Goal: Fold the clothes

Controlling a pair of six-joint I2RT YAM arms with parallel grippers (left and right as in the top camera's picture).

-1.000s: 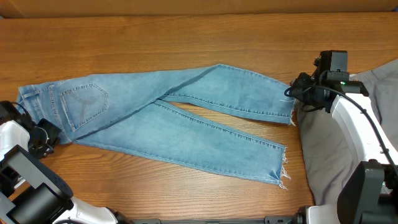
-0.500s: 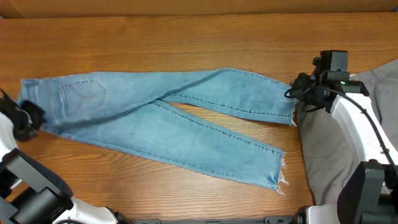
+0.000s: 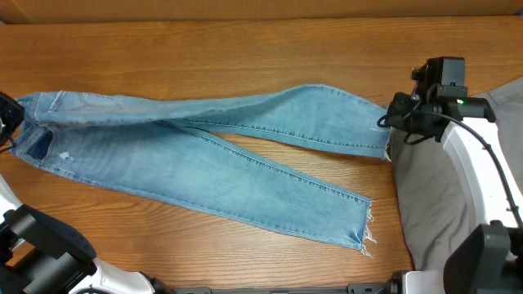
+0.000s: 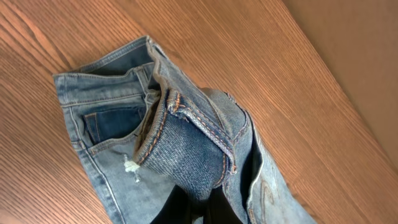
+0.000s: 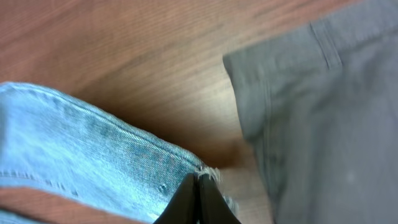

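Since a second ago, when the garment lay flat and seat-up on the brown wooden table (image 3: pixel 245 57), the long light-blue denim jeans (image 3: pixel 245 163) have been drawn out leftward and their waist end has rolled over. The seat side only partly shows from overhead, and the upper leg now runs as a stretched band from the far left edge across to the right. The lower leg has barely moved and slants toward the near right, its frayed hem (image 3: pixel 364 233) free. The plain grey trousers (image 3: pixel 425 204) lie unmoved at the right, just beside the end of the jeans' upper leg.

The left gripper (image 4: pixel 193 208) is clamped on bunched denim under the waistband (image 4: pixel 186 115). The right gripper (image 5: pixel 199 193) has its fingers pinched together on the upper leg's hem and has hardly shifted.

I judge that the jeans are being tensioned between both arms so one leg can be laid over the other. The legs are not yet aligned, so the fold is only beginning.
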